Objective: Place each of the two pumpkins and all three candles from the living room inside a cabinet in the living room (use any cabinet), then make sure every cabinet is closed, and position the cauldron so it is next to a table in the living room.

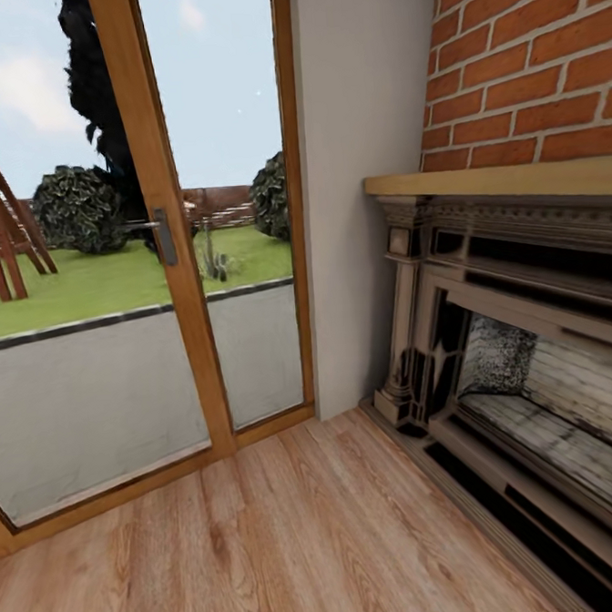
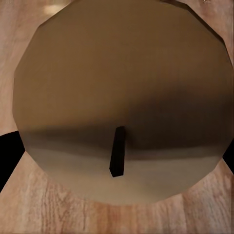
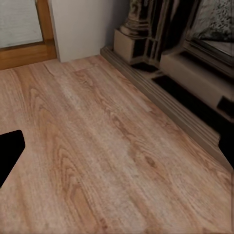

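One candle [image 2: 122, 97] gripped in left tool, wick facing camera, right tool spread wide above floor [image 3: 107, 146].

Open floor [image 1: 295, 535]; fireplace [image 1: 529, 363] rt.

Place: a home living room.
Hearth: dark carved wooden fireplace surround [image 1: 517, 328] beneath a red brick chimney wall [image 1: 526, 62].
Floor: light brown wood-plank floor [image 1: 295, 544].
Outlook: tall wood-framed glass door [image 1: 169, 233] facing a green garden lawn [image 1: 95, 289].
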Motion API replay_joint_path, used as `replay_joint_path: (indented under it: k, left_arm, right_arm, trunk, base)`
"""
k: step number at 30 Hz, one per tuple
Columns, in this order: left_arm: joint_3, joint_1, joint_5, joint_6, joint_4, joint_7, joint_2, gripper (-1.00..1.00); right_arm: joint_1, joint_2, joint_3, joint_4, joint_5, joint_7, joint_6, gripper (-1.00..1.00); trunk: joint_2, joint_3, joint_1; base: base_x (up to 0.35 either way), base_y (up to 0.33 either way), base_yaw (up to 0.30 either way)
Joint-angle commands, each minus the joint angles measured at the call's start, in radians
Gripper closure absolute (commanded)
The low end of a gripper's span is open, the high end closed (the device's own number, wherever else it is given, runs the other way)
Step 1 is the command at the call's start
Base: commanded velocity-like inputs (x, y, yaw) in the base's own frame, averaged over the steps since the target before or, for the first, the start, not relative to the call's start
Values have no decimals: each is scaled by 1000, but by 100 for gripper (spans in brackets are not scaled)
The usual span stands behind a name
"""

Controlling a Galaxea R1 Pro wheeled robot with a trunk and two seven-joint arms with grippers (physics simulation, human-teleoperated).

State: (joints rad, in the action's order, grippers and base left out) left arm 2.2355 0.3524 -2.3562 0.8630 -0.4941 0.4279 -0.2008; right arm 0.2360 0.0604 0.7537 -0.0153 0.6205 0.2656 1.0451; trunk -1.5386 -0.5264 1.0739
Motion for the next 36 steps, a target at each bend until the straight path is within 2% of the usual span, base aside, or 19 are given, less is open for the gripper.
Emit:
replay_joint_path:
  k: [1, 13, 21, 36]
  left_arm:
    - [7, 2, 0, 0, -3, 7, 0, 100]
    - [7, 2, 0, -1, -3, 8, 0, 100]
    - [7, 2, 0, -1, -3, 8, 1, 100]
    - [7, 2, 0, -2, -3, 8, 22, 100]
  right_arm:
    - [1, 1, 10, -2, 4, 5, 2, -100]
    - [1, 1, 9, -2, 4, 5, 0, -100]
    - [1, 1, 9, -2, 5, 4, 0, -100]
    - [1, 2, 9, 0, 10, 6, -38, -100]
  trunk:
    - [-1, 0, 0]
    - [-1, 12, 0]
    - [-1, 19, 0]
    - [-1, 28, 0]
  base:
    - [-28, 0, -197]
    - [-258, 0, -221]
    - [-23, 0, -255]
    - [0, 0, -270]
